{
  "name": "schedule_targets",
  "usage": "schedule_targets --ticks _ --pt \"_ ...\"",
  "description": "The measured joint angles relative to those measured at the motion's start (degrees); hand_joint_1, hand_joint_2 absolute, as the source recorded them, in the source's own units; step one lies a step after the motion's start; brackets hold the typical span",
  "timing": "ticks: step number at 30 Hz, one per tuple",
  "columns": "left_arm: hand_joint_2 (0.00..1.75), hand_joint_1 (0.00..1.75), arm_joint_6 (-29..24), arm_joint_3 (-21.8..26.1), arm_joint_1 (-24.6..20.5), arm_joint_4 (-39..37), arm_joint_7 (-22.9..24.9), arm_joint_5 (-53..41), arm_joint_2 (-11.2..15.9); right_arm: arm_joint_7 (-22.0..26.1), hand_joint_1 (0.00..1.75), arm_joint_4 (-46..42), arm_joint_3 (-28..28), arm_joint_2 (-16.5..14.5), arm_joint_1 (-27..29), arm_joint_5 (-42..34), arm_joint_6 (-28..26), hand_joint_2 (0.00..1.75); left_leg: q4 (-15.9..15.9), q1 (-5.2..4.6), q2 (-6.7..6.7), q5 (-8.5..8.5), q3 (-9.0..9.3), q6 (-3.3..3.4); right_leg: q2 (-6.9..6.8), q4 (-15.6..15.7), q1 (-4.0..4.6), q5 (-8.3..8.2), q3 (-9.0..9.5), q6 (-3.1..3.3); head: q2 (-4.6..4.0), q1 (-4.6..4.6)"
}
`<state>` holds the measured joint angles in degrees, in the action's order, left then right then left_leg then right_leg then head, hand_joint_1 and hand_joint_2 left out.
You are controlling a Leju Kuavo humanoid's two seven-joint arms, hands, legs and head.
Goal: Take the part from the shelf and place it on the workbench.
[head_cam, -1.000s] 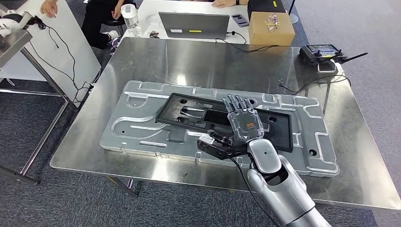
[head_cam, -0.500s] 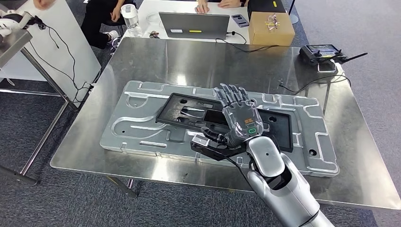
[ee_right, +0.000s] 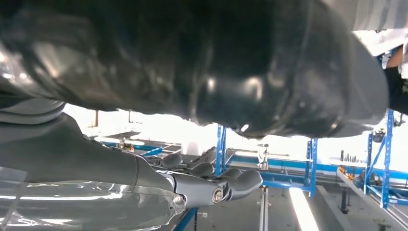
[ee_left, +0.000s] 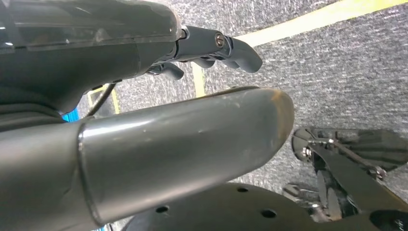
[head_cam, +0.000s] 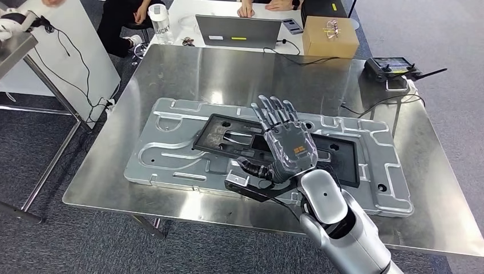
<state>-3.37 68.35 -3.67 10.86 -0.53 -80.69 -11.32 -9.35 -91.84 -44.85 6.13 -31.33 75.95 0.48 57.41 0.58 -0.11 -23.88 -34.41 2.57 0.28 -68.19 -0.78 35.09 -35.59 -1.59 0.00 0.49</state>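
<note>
My right hand (head_cam: 288, 149) hovers over the black part (head_cam: 274, 147), fingers (head_cam: 274, 114) spread and holding nothing; part lies flat on the metal tray (head_cam: 171, 151) on the desk (head_cam: 228, 71).

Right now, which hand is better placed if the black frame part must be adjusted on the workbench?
The right hand. It hovers open directly above the black frame part lying on the metal panel; the left hand hangs toward the floor.
</note>
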Motion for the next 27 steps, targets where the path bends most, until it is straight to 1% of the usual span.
schedule_targets --ticks 1,2,3,4,5,6,7,8,9,10,11,12,13,14,15,16,17,18,19,20,21,22,23,24,25,26,27 --pt "0.00 0.00 0.1 0.0 0.0 0.0 0.1 -0.1 0.0 0.0 0.00 -0.2 -0.1 0.3 0.3 0.1 0.0 0.00 0.0 0.02 0.00 -0.01 -0.05 0.01 0.00 -3.0 -0.18 1.12 -1.41 -0.19 0.00 -0.01" --pt "0.00 0.00 0.1 0.0 0.0 0.0 0.1 -0.2 0.0 0.1 0.00 -0.5 -0.3 0.5 0.5 0.1 -0.1 0.00 0.1 0.06 0.00 -0.02 -0.12 -0.01 -0.02 -4.5 -0.38 1.10 -2.10 -0.40 0.00 -0.01" --pt "0.00 0.00 0.1 0.0 0.1 0.0 0.2 -0.3 -0.1 0.1 0.00 -0.7 -0.4 0.8 0.7 0.1 -0.1 0.00 0.3 0.13 0.00 -0.06 -0.20 -0.07 -0.05 -4.0 -0.61 -0.03 -1.87 -0.59 0.00 -0.01" --pt "0.00 0.00 0.2 0.0 0.1 0.0 0.3 -0.4 -0.1 0.1 0.00 -1.0 -0.5 0.9 0.7 0.2 -0.1 0.00 0.5 0.24 0.00 -0.14 -0.30 -0.20 -0.11 -1.5 -0.85 -1.99 -0.62 -0.79 0.00 -0.01" --pt "0.00 0.00 0.2 0.0 0.1 0.0 0.3 -0.4 -0.1 0.1 0.00 -1.3 -0.6 1.1 0.7 0.2 -0.1 0.00 0.8 0.34 -0.01 -0.25 -0.43 -0.40 -0.19 2.2 -1.09 -3.84 1.16 -0.96 0.00 -0.01" --pt "0.00 0.00 0.2 0.0 0.1 0.0 0.3 -0.5 -0.2 0.2 0.00 -1.5 -0.8 1.2 0.7 0.2 -0.1 0.00 1.2 0.38 -0.07 -0.35 -0.63 -0.73 -0.18 5.4 -1.08 -5.21 2.78 -0.98 0.00 0.00" --pt "0.00 0.00 0.2 0.0 0.0 0.0 0.3 -0.5 -0.2 0.2 0.00 -1.8 -0.9 1.4 0.6 0.2 -0.1 0.00 1.4 0.38 -0.14 -0.37 -0.79 -1.12 -0.13 7.5 -1.00 -6.04 3.82 -0.83 0.00 -0.02" --pt "0.00 0.00 0.2 0.0 0.0 0.0 0.3 -0.5 -0.2 0.2 0.00 -2.0 -1.0 1.6 0.6 0.2 -0.1 0.00 1.6 0.33 -0.20 -0.28 -0.96 -1.55 -0.04 8.5 -0.83 -6.19 4.17 -0.53 0.00 -0.03" --pt "0.00 0.00 0.2 0.0 0.1 0.0 0.3 -0.5 -0.2 0.2 0.00 -2.2 -1.1 1.7 0.6 0.2 -0.1 0.00 1.6 0.29 -0.25 -0.06 -1.09 -2.02 0.09 8.5 -0.56 -6.32 3.99 -0.10 0.00 -0.05" --pt "0.00 0.00 0.2 0.0 0.1 0.0 0.3 -0.5 -0.3 0.3 0.00 -2.5 -1.1 1.9 0.6 0.2 -0.1 0.00 1.6 0.32 -0.26 0.15 -1.21 -2.45 0.13 8.6 -0.56 -6.57 3.72 0.46 0.00 -0.08" --pt "0.00 0.00 0.2 0.0 0.1 0.0 0.3 -0.5 -0.3 0.3 0.00 -2.7 -1.2 2.0 0.6 0.2 -0.1 0.00 1.8 0.42 -0.24 -0.10 -1.42 -2.83 0.07 8.7 -0.58 -6.84 3.49 1.02 0.00 -0.08" --pt "0.00 0.00 0.2 0.0 0.2 0.0 0.3 -0.6 -0.3 0.4 0.00 -2.9 -1.2 2.1 0.6 0.2 -0.1 0.00 2.5 0.53 -0.21 -1.10 -1.81 -3.13 -0.01 8.9 -0.63 -7.25 3.19 1.63 0.00 -0.09" --pt "0.00 0.00 0.2 0.0 0.2 0.0 0.3 -0.6 -0.3 0.4 0.00 -3.2 -1.2 2.3 0.6 0.1 -0.1 0.00 4.4 0.64 -0.18 -2.97 -2.52 -3.35 -0.14 9.0 -0.69 -7.69 2.84 2.20 0.00 -0.10" --pt "0.00 0.00 0.2 0.0 0.2 0.0 0.3 -0.6 -0.3 0.5 0.00 -3.5 -1.2 2.6 0.7 0.1 -0.1 0.00 7.5 0.72 -0.14 -5.57 -3.53 -3.52 -0.28 9.1 -0.61 -8.09 2.36 2.58 0.00 -0.10" --pt "0.00 0.00 0.2 0.0 0.2 0.0 0.4 -0.7 -0.3 0.5 0.00 -3.8 -1.2 3.1 0.9 0.0 -0.1 0.00 11.2 0.74 -0.13 -8.16 -4.66 -3.66 -0.37 9.0 -0.49 -8.48 1.82 2.83 0.00 -0.11" --pt "0.00 0.00 0.2 0.0 0.2 0.0 0.5 -0.7 -0.3 0.5 0.00 -4.2 -1.2 3.6 1.1 0.0 -0.1 0.00 14.7 0.76 -0.12 -10.08 -5.53 -3.76 -0.46 9.0 -0.35 -8.88 1.24 2.93 0.00 -0.10" --pt "0.00 0.00 0.2 0.0 0.2 0.0 0.5 -0.7 -0.3 0.5 0.00 -4.6 -1.2 4.0 1.4 -0.1 -0.1 0.00 17.0 0.76 -0.12 -10.91 -5.73 -3.81 -0.53 8.9 -0.22 -9.28 0.64 2.94 0.00 -0.10" --pt "0.00 0.00 0.2 0.0 0.2 0.0 0.5 -0.7 -0.3 0.5 0.00 -4.9 -1.2 4.5 1.7 -0.1 -0.1 0.00 17.3 0.76 -0.12 -10.53 -4.97 -3.78 -0.56 8.8 -0.13 -9.66 0.05 2.90 0.00 -0.10" --pt "0.00 0.00 0.2 0.0 0.2 0.0 0.6 -0.7 -0.3 0.5 0.00 -5.2 -1.2 4.8 1.8 -0.1 -0.1 0.00 15.5 0.75 -0.12 -9.28 -3.14 -3.66 -0.55 8.7 -0.07 -10.03 -0.53 2.81 0.00 -0.09" --pt "0.00 0.00 0.2 0.0 0.1 0.0 0.6 -0.7 -0.3 0.5 0.00 -5.5 -1.2 5.1 1.9 -0.1 -0.1 0.00 11.9 0.74 -0.12 -7.82 -0.45 -3.44 -0.51 8.5 -0.04 -10.37 -1.03 2.67 0.00 -0.10" --pt "0.00 0.00 0.2 0.0 0.1 0.0 0.6 -0.7 -0.3 0.5 0.00 -5.9 -1.2 5.3 2.0 -0.1 -0.1 0.00 7.7 0.61 -0.15 -7.02 2.45 -3.16 -0.46 8.3 0.03 -10.70 -1.49 2.45 0.00 -0.10" --pt "0.00 0.00 0.2 0.0 0.0 0.0 0.6 -0.7 -0.3 0.5 0.00 -6.1 -1.2 5.5 2.0 -0.1 -0.1 0.00 4.2 0.47 -0.17 -6.56 4.68 -2.87 -0.43 8.2 0.08 -11.06 -1.79 2.15 0.00 -0.08" --pt "0.00 0.00 0.2 0.0 -0.1 0.0 0.6 -0.7 -0.3 0.5 0.00 -6.4 -1.2 5.7 2.0 -0.1 -0.2 0.00 1.9 0.28 -0.22 -6.53 5.93 -2.61 -0.42 8.2 0.09 -11.43 -1.96 1.80 0.00 -0.06" --pt "0.00 0.00 0.2 0.0 -0.1 0.0 0.6 -0.7 -0.3 0.5 0.00 -6.6 -1.2 5.8 2.0 -0.1 -0.2 0.00 1.0 0.07 -0.26 -6.64 6.24 -2.39 -0.43 8.3 0.07 -11.85 -2.04 1.40 0.00 -0.04" --pt "0.00 0.00 0.2 0.0 -0.1 0.0 0.6 -0.7 -0.4 0.6 0.00 -6.7 -1.2 6.0 2.1 -0.1 -0.2 0.00 0.8 0.00 -0.26 -6.20 5.92 -2.09 -0.41 8.6 0.05 -12.35 -2.03 0.96 0.00 -0.02" --pt "0.00 0.00 0.2 0.0 -0.1 0.0 0.6 -0.7 -0.4 0.6 0.00 -6.8 -1.3 6.2 2.1 -0.1 -0.3 0.00 0.5 0.07 -0.14 -5.66 5.67 -1.71 -0.35 8.6 -0.02 -12.47 -2.11 0.59 0.00 -0.03" --pt "0.00 0.00 0.2 0.0 -0.1 0.0 0.6 -0.7 -0.4 0.6 0.00 -6.9 -1.2 6.3 2.2 -0.2 -0.3 0.00 0.3 0.17 0.01 -5.02 5.35 -1.20 -0.31 8.3 -0.04 -11.74 -2.39 0.30 0.00 -0.02"
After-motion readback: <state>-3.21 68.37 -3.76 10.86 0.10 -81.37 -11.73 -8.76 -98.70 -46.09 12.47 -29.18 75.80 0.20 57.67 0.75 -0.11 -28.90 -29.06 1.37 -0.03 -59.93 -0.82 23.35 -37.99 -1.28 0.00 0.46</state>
